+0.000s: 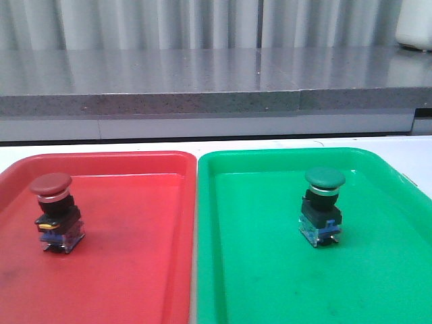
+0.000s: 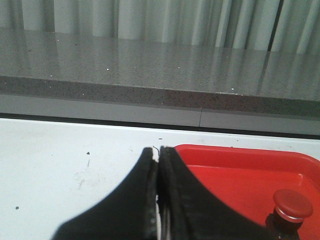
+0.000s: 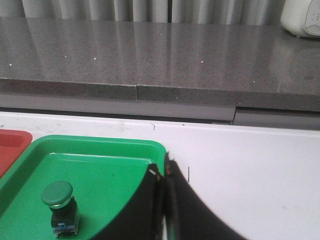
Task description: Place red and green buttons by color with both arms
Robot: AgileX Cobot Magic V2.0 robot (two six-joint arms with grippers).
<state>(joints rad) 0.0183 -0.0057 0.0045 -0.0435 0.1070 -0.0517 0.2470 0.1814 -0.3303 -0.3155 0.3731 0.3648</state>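
We record two matching grippers. Left gripper (image 2: pixel 158 165): two matte black fingers, broad at the base, curving to narrow tips, with a thin pale seam between them. Right gripper (image 3: pixel 163 172): same black tapered form, small pale fleck near one tip.

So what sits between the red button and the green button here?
In the front view, only tray: bare red tray floor, the two adjoining tray rims, then bare green tray floor separate the red button and green button.

Front view faces both trays; each wrist view shares one.
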